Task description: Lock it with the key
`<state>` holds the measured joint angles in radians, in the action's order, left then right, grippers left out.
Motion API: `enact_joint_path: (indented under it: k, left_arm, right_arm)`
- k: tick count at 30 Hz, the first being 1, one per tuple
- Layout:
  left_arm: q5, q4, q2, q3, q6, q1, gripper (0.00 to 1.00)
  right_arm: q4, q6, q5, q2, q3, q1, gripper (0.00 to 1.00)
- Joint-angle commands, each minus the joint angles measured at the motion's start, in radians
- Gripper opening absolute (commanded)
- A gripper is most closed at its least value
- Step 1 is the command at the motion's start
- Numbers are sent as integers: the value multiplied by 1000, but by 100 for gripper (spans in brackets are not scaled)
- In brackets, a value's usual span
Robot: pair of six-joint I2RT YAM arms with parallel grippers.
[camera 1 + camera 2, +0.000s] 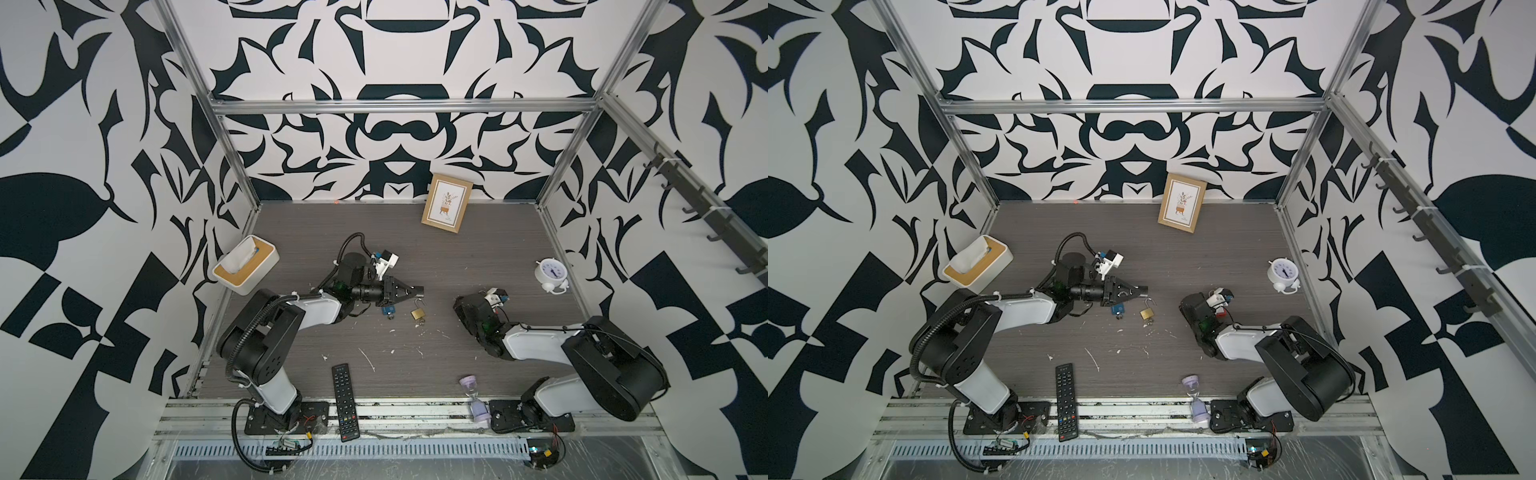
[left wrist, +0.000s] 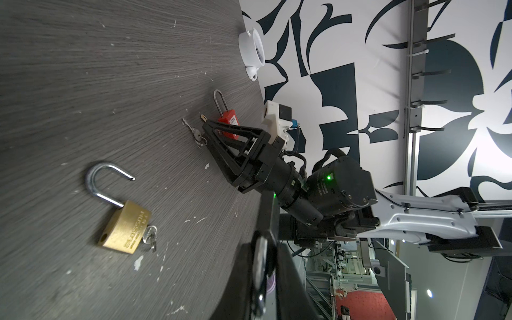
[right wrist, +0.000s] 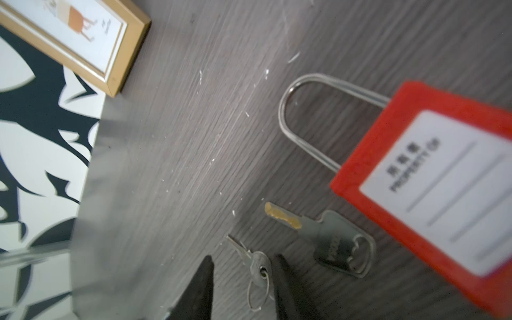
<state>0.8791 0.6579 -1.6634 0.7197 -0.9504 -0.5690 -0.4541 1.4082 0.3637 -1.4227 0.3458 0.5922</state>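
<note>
Bearing brass padlock point(image 1: 418, 312): scuffed grey table point(image 1: 478, 249), patterned walls point(image 1: 395, 158).

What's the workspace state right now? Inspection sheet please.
Surface: grey wood-grain tabletop, white flecks and scratches.
Job's things: brass padlock, shackle open, keys at its base; red plastic padlock, shackle closed; large silver key and small ringed silver key beside it.
Clutter: white tissue box, wooden picture frame, white alarm clock, black remote control, purple hourglass, small blue item near brass padlock.
Grippers: left gripper nearly shut, well above the table; right gripper open, straddling the small ringed silver key.
Cables: black corrugated hose on left arm, clear of the locks.
Surroundings: black-and-white patterned walls, aluminium frame, hook rack.
</note>
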Motion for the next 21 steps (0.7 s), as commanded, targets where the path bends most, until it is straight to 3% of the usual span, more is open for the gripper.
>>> enact_joint_path:
  k: [1, 6, 10, 11, 13, 15, 18, 21]
  left_arm:
    - [11, 0, 16, 10, 28, -5, 0]
    - [11, -18, 24, 14, 48, -5, 0]
    - [14, -49, 38, 29, 50, -6, 0]
    - [17, -64, 44, 33, 55, -6, 0]
    - [16, -113, 69, 40, 75, -10, 0]
    - [22, -185, 101, 50, 104, -10, 0]
    - [27, -314, 157, 64, 176, -10, 0]
    - [53, -424, 179, 93, 239, -10, 0]
  right_arm:
    - [97, 4, -3, 52, -11, 7, 50]
    - [291, -32, 7, 256, -5, 19, 53]
    - [351, -180, -71, 396, 24, 19, 49]
    - [321, -237, -104, 412, 24, 18, 46]
    - [238, -344, -242, 431, 24, 18, 29]
    - [188, -411, -355, 421, 46, 18, 26]
    - [155, -479, -517, 379, 107, 20, 32]
    - [102, -495, -629, 353, 141, 18, 49]
